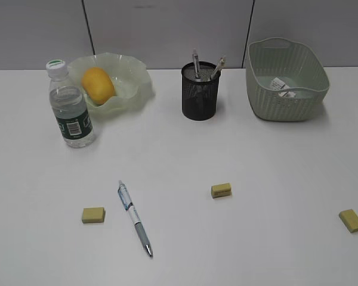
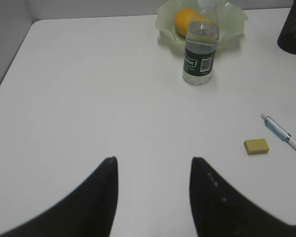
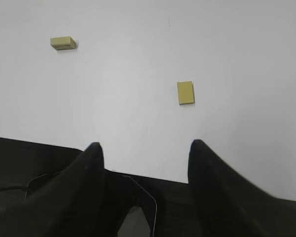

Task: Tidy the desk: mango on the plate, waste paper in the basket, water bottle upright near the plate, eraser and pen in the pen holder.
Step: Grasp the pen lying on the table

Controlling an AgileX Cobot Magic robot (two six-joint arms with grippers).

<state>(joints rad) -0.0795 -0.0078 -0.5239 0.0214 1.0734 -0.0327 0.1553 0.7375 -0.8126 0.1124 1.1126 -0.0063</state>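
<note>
The mango [image 1: 98, 85] lies in the wavy green plate [image 1: 134, 89] at the back left. The water bottle [image 1: 70, 106] stands upright beside the plate; it also shows in the left wrist view [image 2: 201, 49]. The waste paper [image 1: 283, 87] lies in the green basket [image 1: 286, 77] at the back right. The black mesh pen holder [image 1: 200, 92] holds two pens. A blue-white pen [image 1: 134, 217] and three yellow erasers [image 1: 93, 215] [image 1: 221, 190] [image 1: 351, 220] lie on the desk [image 1: 179, 161]. My left gripper [image 2: 153, 160] and right gripper [image 3: 144, 144] are open and empty, outside the exterior view.
Grey partition panels [image 1: 167, 30] stand behind the desk. The right wrist view shows the desk's front edge with dark space and a cable [image 3: 138, 197] below it.
</note>
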